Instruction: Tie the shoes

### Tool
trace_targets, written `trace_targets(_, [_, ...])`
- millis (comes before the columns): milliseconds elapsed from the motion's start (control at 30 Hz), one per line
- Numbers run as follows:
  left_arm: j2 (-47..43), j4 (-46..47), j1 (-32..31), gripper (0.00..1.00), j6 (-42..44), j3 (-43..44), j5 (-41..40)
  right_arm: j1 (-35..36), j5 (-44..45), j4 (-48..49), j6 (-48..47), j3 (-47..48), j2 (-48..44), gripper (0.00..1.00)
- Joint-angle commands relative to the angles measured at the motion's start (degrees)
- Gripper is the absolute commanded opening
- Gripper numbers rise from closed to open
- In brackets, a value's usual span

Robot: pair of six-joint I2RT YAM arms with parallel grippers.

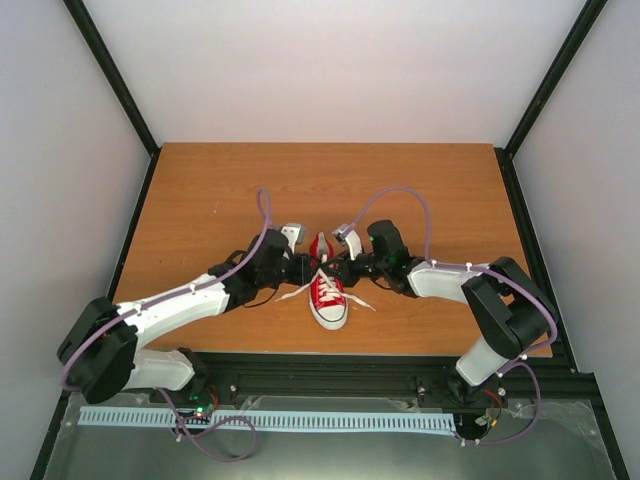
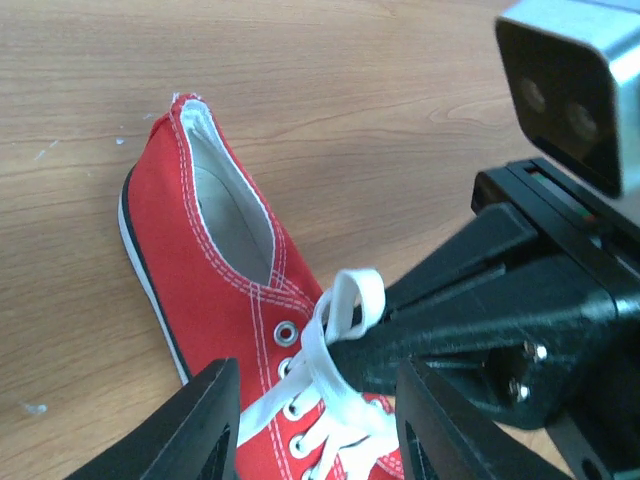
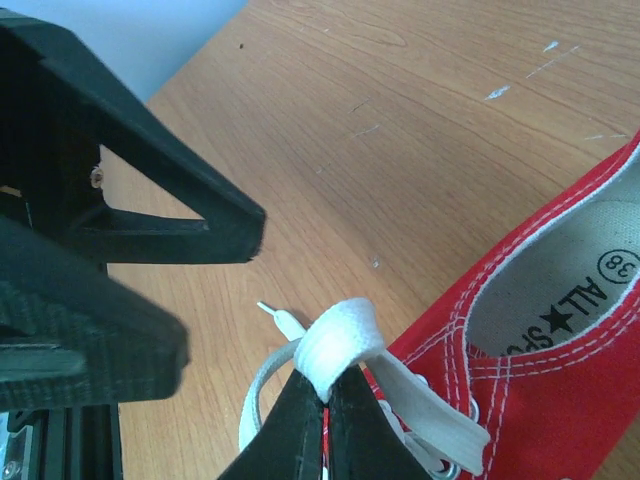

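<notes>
Pinched tight together at the right claw [image 3: 325, 385], with a lace loop [image 3: 338, 338] squeezed between the two tips, just above the laced front of the shoe [image 3: 560, 400]. Spread partway apart at the left claw [image 2: 318, 378], gripping nothing, one finger on either side of the laces. Cannot tell whether touching the canvas.

Reaching in low from both sides over the table [image 1: 200, 190], with wrists meeting above the middle of the shoe. On the left, stretched in from the near left corner. On the right, folded back sharply at the elbow near the right edge.

Standing on its sole in the near half of the table, midway between the arms, white toe cap toward the bases and heel away.

From the left wrist only: the right claw coming in from the right with its tip at the loop, and the pale lining of the heel. From the right wrist only: the insole [image 3: 560, 300] printed "38" and "ALL STAR", a lace tip [image 3: 272, 312] on the wood, and the left claw's parted fingers at the left. From above only: loose laces [image 1: 290, 293] splayed out to both sides of the shoe.
</notes>
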Motion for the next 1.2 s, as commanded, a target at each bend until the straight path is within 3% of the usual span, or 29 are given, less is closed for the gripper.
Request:
trace_targets(0, [2.71,2.19,1.00,0.44,-7.03,4.99,2.93,0.04,-0.94,4.21,-1.73,-1.25,-1.26,0.03])
trace_targets(400, [7.99,3.32,1.26,0.43,-8.61,7.35,4.80,0.63,-0.95,3.47,-2.62,-0.90,-1.05,0.03])
trace_targets(533, [9.50,3.01,1.33,0.31,-8.55,8.22,4.27,0.65,-1.00,3.41,-2.67,-0.83,-1.02,0.03])
trace_targets(733, [11.64,2.73,1.30,0.27,-8.14,9.27,4.25,0.77,-1.05,3.30,-2.81,-0.79,-1.11,0.03])
trace_targets(900, [11.25,2.64,1.33,0.02,-8.12,8.94,2.36,0.76,0.42,2.09,-2.76,-0.62,-1.70,0.03])
trace_targets(967, [10.14,3.48,1.34,0.01,-7.55,7.86,1.70,0.77,2.93,0.32,-2.61,-0.34,-3.10,0.13])
trace_targets(1067, [9.26,4.25,1.34,0.01,-6.58,6.84,1.81,0.65,8.41,-0.85,-2.30,-2.30,-8.55,0.46])
trace_targets(1167, [8.71,4.80,1.34,0.01,-6.03,5.87,3.13,0.44,12.69,-4.21,-2.36,-4.53,-14.56,0.65])
